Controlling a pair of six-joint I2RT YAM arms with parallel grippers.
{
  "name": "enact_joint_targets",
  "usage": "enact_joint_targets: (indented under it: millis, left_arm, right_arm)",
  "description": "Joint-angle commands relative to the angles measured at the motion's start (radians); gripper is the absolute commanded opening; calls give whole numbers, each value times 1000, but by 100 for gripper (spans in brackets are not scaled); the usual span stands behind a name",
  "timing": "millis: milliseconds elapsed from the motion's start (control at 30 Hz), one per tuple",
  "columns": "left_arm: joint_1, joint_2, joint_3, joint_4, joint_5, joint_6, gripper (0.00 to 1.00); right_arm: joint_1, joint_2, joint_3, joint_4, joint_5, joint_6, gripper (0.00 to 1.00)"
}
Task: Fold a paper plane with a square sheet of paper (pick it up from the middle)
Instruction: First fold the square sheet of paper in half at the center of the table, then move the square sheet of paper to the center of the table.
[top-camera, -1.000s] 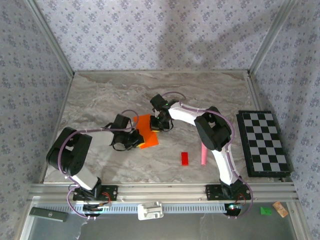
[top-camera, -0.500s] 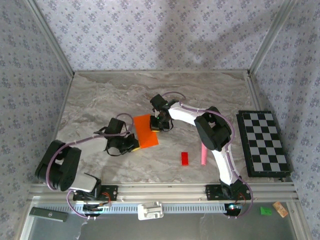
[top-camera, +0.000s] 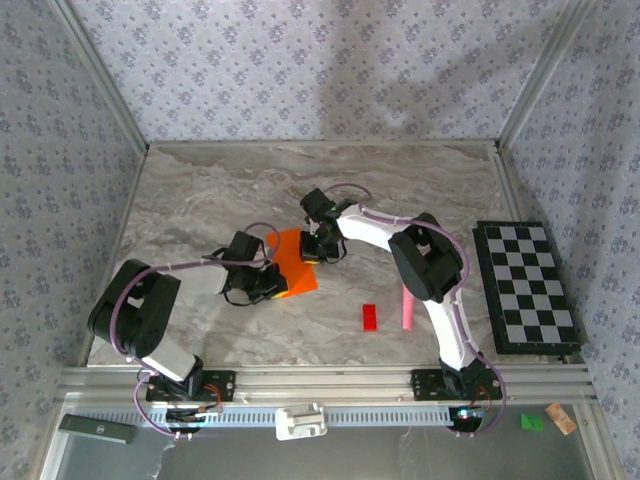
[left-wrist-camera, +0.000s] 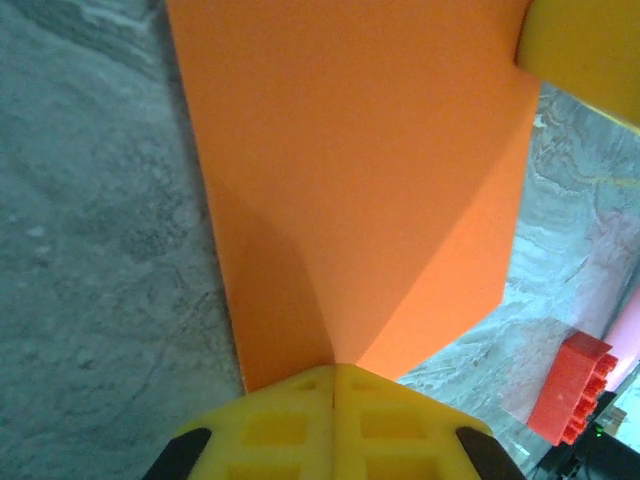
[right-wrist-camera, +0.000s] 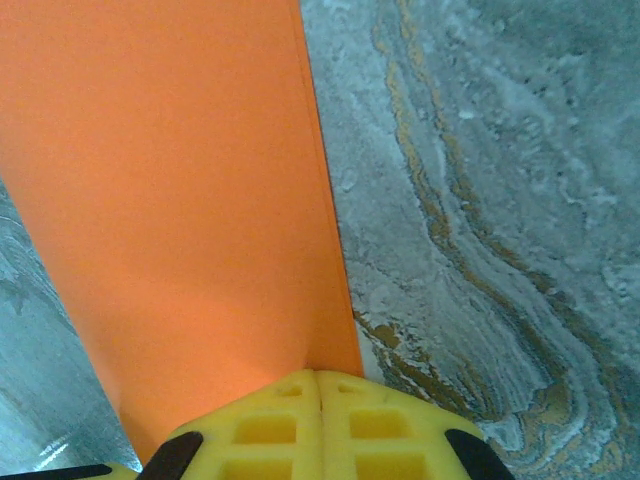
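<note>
Nearest me, on the marbled worktop (top-camera: 200, 190), a small red block (top-camera: 370, 316) lies in front of the right arm, with a slim pink thing (top-camera: 407, 310) just beside it to the right, partly under that arm's elbow. To the far right a checkerboard (top-camera: 527, 285) lies flat by the side rail, well apart from the rest.

A little further in, my left pincer (top-camera: 266, 287) sits at the near left corner of the orange sheet of paper (top-camera: 297, 258). From the left wrist its yellow fingers (left-wrist-camera: 270, 425) are pressed together, no gap between them, and the sheet's edge runs right up to their tips. I cannot tell whether a layer is nipped there or the tips just rest on it. That view also shows the sheet (left-wrist-camera: 350, 180) lying flat with a slanted line between shadow and light across it.

The sheet lies about mid-worktop between the two arms, tilted a little off square to the worktop edges.

Beyond it, my right pincer (top-camera: 318, 249) comes down on the sheet's far right edge. From the right wrist its fingers (right-wrist-camera: 385, 430) are likewise pressed together, the tips meeting the long straight edge of the orange sheet (right-wrist-camera: 170, 200), bare marble to the right of that edge.
</note>
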Motion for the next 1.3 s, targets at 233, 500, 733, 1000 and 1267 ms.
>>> enact_joint_targets:
  millis: [233,500,733,1000,1267]
  left_arm:
    - [43,-202,-62,-313,-84,106,3]
    - [116,-241,86,-202,-73,7,12]
    - [110,-66,185,12,22,-85,26]
    - [58,131,339,68,62,-92,26]
    - [43,241,392,63,41,-110,20]
  right_arm:
    - [-15,169,-140,-199,262,23,4]
    - [-36,35,-181,-199,282,86,3]
    - [-68,-78,-212,-77,241,66,4]
    - [-119,-123,-142,52,34,-113,8]
    - [-168,-257,-207,134,-6,-113,24]
